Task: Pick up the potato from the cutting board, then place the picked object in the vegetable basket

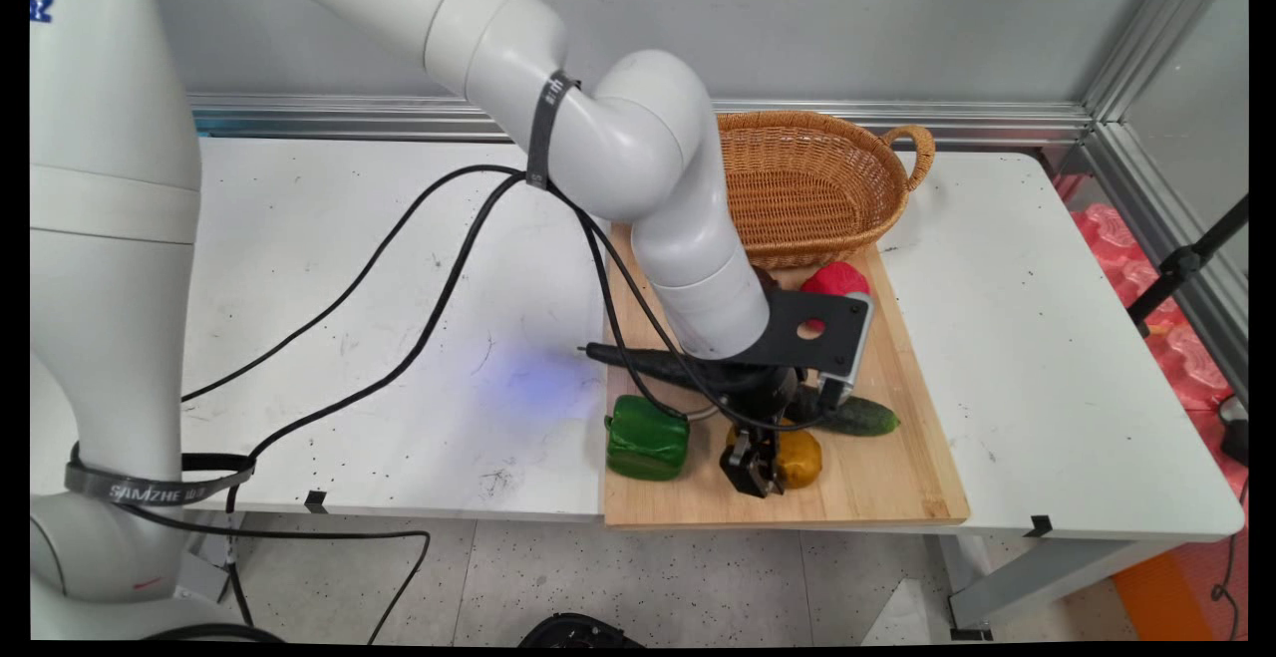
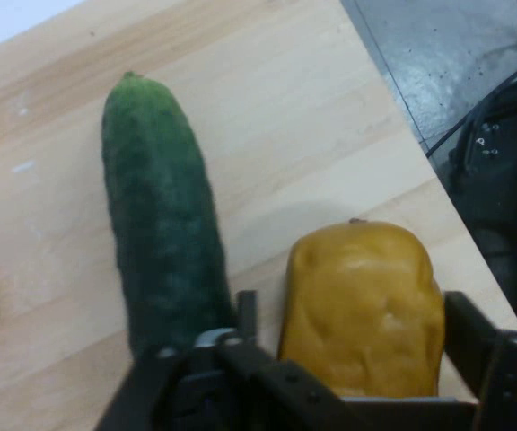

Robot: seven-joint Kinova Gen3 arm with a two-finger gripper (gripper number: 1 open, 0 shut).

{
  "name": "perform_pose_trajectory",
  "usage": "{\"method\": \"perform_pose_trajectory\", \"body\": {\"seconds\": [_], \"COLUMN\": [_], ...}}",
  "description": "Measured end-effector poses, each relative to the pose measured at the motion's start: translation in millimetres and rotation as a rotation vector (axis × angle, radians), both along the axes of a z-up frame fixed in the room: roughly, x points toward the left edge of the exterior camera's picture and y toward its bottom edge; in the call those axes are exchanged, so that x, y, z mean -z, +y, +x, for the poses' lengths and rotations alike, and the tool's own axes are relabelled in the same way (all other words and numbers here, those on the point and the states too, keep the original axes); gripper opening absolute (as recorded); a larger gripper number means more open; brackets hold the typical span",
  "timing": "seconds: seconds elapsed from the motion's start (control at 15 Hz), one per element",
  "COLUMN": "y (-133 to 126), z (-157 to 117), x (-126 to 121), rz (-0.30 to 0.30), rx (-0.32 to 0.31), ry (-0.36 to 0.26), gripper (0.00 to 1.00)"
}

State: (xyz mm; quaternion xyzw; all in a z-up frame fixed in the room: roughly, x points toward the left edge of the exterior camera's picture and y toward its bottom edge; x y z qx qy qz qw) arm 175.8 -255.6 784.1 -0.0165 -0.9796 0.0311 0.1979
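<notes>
Now, left to right.
Green pepper [image 1: 647,437]: lies on the wooden board [image 1: 897,478], near the gripper's left, untouched.
Gripper [image 1: 755,468]: low over the board, jaws spread wide on either side of the yellow pepper [image 2: 363,310], not visibly squeezing it.
Cucumber [image 2: 160,238]: lies just beside the yellow pepper.
Red pepper [image 1: 835,279]: farther back, before the wicker basket [image 1: 812,188].
</notes>
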Motion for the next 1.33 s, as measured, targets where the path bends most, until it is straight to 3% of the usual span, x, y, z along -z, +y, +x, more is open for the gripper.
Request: {"method": "perform_pose_trajectory", "body": {"seconds": [0.33, 0.6, 0.93, 1.33], "y": [-0.7, -1.2, -0.9, -8.3], "z": [0.2, 5.8, 18.3, 48.9], "x": [1.2, -15.1, -52.6, -119.4], "rz": [-0.007, -0.018, -0.021, 0.008], "rx": [0.022, 0.028, 0.006, -0.124], "ry": [0.000, 0.014, 0.044, 0.086], "gripper": [0.00, 0.00, 0.00, 0.00]}}
